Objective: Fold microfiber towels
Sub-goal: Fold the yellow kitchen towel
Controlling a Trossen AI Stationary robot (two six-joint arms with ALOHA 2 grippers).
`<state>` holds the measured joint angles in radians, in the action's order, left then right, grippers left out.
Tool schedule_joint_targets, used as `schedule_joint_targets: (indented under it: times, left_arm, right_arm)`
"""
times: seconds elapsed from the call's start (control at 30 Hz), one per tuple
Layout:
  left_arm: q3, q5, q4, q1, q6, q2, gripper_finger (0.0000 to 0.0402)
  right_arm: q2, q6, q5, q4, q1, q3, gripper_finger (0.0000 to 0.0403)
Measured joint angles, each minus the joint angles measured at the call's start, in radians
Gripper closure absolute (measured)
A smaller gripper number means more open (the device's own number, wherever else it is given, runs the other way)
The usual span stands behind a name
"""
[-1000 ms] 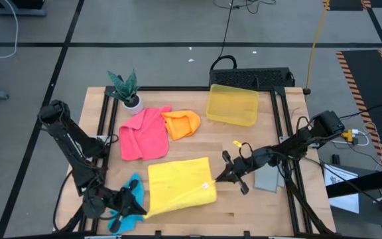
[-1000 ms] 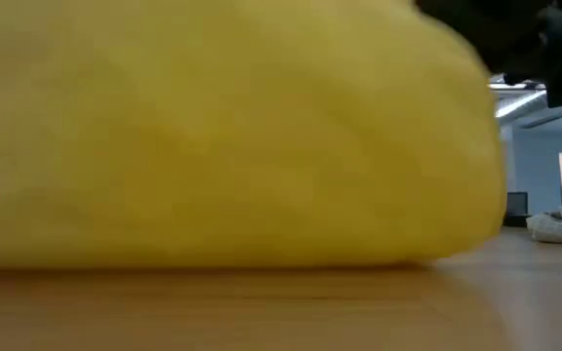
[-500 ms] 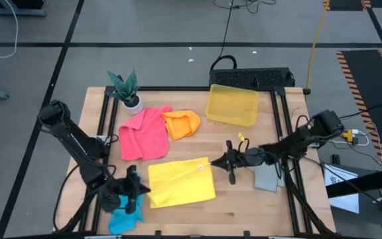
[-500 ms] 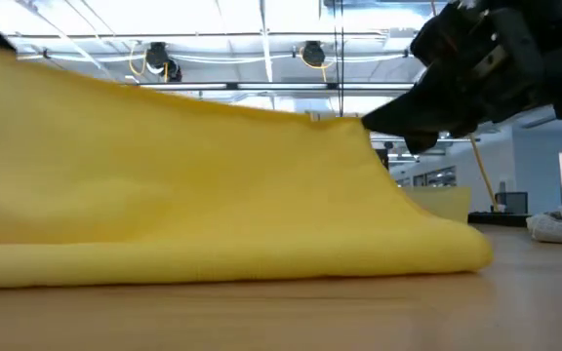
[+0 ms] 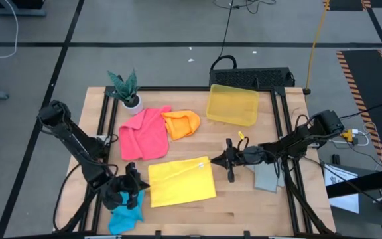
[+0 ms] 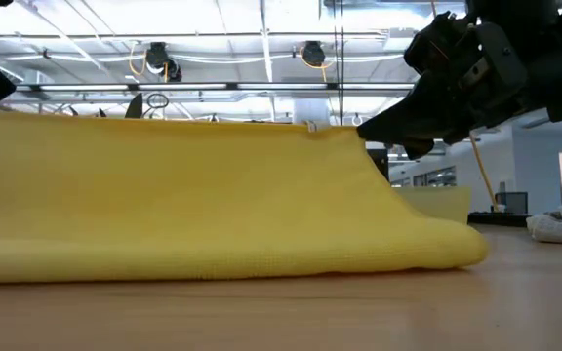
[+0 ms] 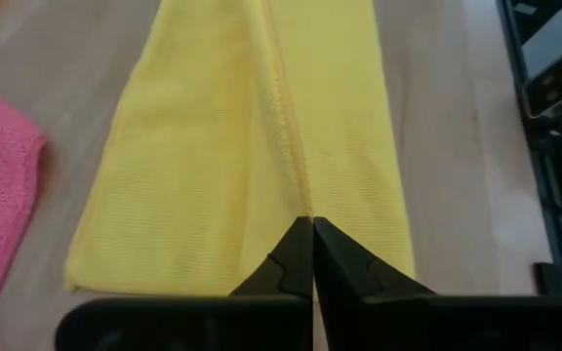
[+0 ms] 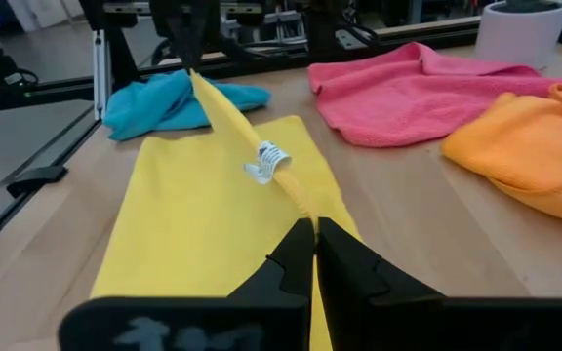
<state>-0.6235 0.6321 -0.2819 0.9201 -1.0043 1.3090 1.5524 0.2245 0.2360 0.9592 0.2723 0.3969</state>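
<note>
**A:** High view first: your yellow towel (image 5: 181,182) lies near the front middle of the worktop (image 5: 244,209), with one pincer at each of its short ends. What are they gripping?

**B:** Your left pincer (image 7: 312,226) is clenched on the towel's upper edge; you can see the hem running straight into the tips of its fingers (image 7: 286,263), which are pressed together. Your right pincer (image 8: 315,226) is clenched on the same edge at the opposite end, fingers together, with the hem and a small white label (image 8: 266,161) leading away from the tips.

**A:** And the cloth between them?

**B:** In the low view, the held edge is lifted off the worktop and runs nearly level between the two pincers, while the lower part of the towel rests on the wood with a rounded fold at its right end.

**A:** Where do the other towels sit for you?

**B:** The blue towel (image 5: 126,212) is bunched at the front left corner, just beside your left pincer. The pink towel (image 5: 142,134) lies spread behind the yellow one, touching the orange towel (image 5: 182,123) at its right. The grey towel (image 5: 268,178) is at the right edge, under your right arm. A yellow bin (image 5: 232,104) and a potted plant (image 5: 127,89) stand at the back.
</note>
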Motion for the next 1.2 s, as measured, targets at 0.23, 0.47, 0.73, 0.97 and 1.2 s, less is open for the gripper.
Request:
schedule_joint_targets:
  times: [0.23,0.47,0.73,0.97,1.2]
  left_arm:
    - [-0.001,-0.004,-0.041,-0.035,-0.012,0.0,0.0398]
    - [-0.016,-0.083,0.05,-0.042,0.02,0.0,0.0398]
    - [-0.077,-0.077,0.034,-0.032,0.094,-0.001,0.0396]
    - [-0.076,-0.045,-0.189,-0.041,-0.06,-0.001,0.0394]
    - [-0.039,-0.022,-0.212,-0.06,-0.103,0.0,0.0394]
  right_arm:
    - [0.0,0.0,0.003,-0.03,-0.039,0.0,0.0401]
    - [0.0,0.0,-0.002,-0.029,-0.05,0.0,0.0401]
    - [0.0,0.0,-0.004,-0.029,-0.05,0.0,0.0401]
    - [0.0,-0.008,-0.001,-0.029,-0.051,0.0,0.0401]
    - [0.006,-0.012,0.003,-0.027,-0.07,0.0,0.0401]
